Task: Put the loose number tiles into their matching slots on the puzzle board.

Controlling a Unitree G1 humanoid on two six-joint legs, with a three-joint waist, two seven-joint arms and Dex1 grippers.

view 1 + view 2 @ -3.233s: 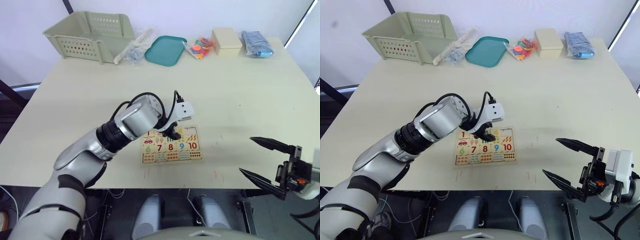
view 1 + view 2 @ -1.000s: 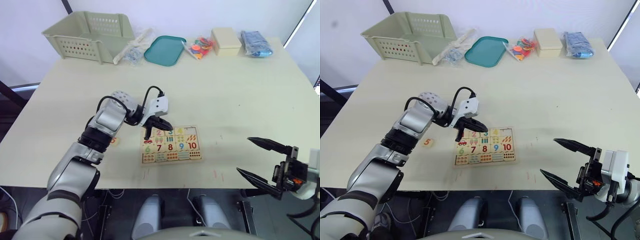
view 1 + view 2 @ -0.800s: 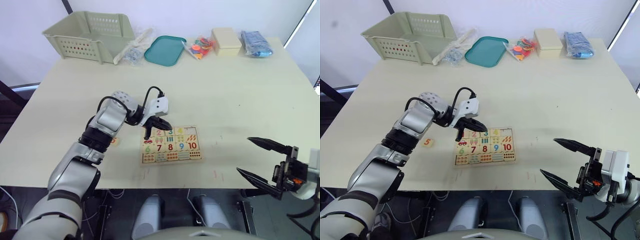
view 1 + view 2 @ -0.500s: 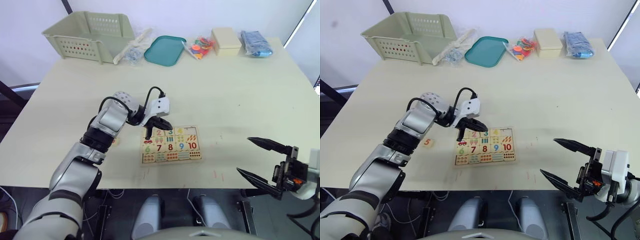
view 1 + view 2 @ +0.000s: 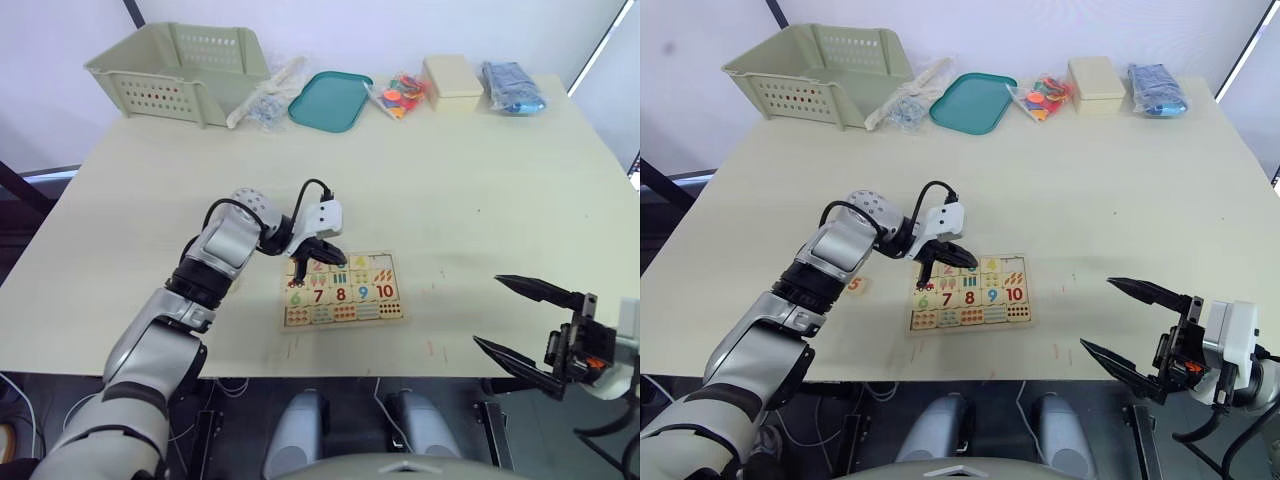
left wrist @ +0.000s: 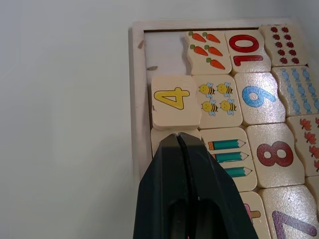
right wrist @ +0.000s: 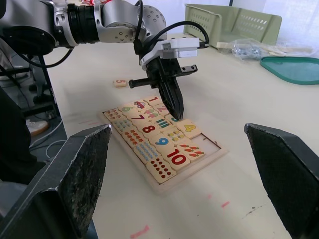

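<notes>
I see the left gripper clenched with nothing between its fingers, tips resting on or just above the 3 tile in the top row of the puzzle board. In the left wrist view the 4 tile sits just beyond the tips, slightly askew and overlapping its neighbour slot, and past it is one bare slot in the board's corner, next to the carrots tile. That bare slot is where a 5 belongs, I judge. The loose 5 tile lies on the table off the board, at about 9 o'clock from it, partly behind the left forearm; in the right wrist view it shows beyond the board, well apart from it. So the coming move turns on this: tile at 9 o'clock of the left gripper, slot at 3 o'clock along the board's long axis. The left arm is clearly the nearer one. The right gripper hangs spread wide and empty, over the table's near part at 4 o'clock from the board. Whether the 4 tile is fully seated I cannot tell from these views.
</notes>
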